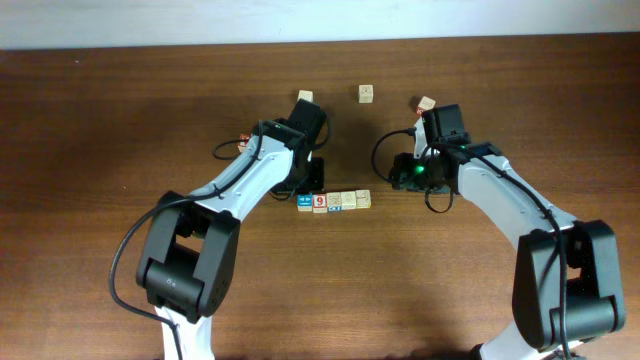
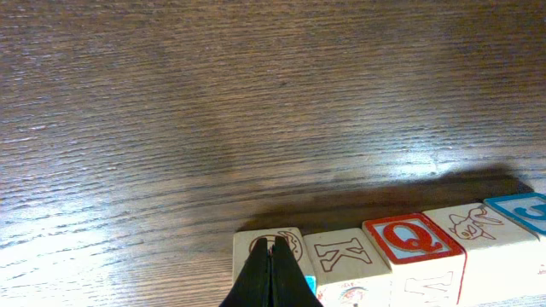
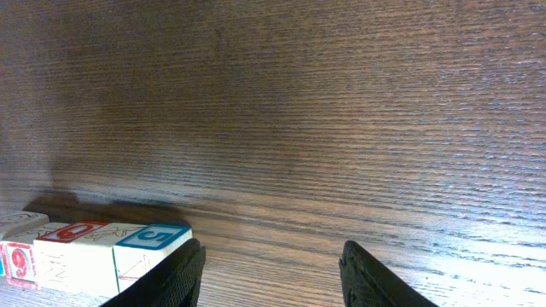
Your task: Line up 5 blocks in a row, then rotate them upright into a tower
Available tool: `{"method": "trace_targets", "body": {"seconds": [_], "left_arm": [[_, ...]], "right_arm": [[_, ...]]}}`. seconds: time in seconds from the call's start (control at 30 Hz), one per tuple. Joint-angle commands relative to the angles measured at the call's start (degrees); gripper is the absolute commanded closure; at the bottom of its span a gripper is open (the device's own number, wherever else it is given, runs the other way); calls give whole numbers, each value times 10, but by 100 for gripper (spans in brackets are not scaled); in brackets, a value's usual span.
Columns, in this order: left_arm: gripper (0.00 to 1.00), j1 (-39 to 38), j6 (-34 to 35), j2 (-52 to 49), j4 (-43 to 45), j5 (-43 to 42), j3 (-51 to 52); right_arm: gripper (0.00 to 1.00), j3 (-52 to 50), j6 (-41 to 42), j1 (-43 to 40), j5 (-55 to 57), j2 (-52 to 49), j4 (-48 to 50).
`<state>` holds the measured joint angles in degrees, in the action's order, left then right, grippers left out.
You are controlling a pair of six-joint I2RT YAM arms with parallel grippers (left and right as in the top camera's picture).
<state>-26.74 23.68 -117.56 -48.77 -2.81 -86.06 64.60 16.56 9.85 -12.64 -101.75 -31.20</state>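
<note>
Wood-brown table (image 1: 120,120) from overhead: we see five small light-wood alphabet cubes (image 1: 334,201) in a row at centre, with the left gripper (image 1: 312,186) at its left end. Our left wrist view shows those jaws pressed together over the end cube (image 2: 294,247); an off-centre push could scatter the row. In the right wrist view, the right gripper (image 3: 273,277) is spread and empty, just right of the cubes.

overhead: straight down, far | wrists: low, close, skimming table (image 2: 171,102) | all share block row (image 1: 334,201)
</note>
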Motion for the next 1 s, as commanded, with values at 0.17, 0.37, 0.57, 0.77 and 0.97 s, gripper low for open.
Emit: {"method": "trace_targets", "body": {"seconds": [0.17,0.37,0.57,0.77,0.97], "left_arm": [[100,-3,9,-7,-2,-9,8],[100,-3,9,-7,-5,-10,8],[100,-3,9,-7,-7,-13,8],[100,-9,9,-7,-10,-14,8],[99,-5,2,-7,1,-1,-6]], "right_arm": [[48,0,5,-2,9,1,2],[48,0,5,-2,9,1,2],[48,0,5,-2,9,1,2],[48,0,5,-2,9,1,2],[48,0,5,-2,9,1,2]]}}
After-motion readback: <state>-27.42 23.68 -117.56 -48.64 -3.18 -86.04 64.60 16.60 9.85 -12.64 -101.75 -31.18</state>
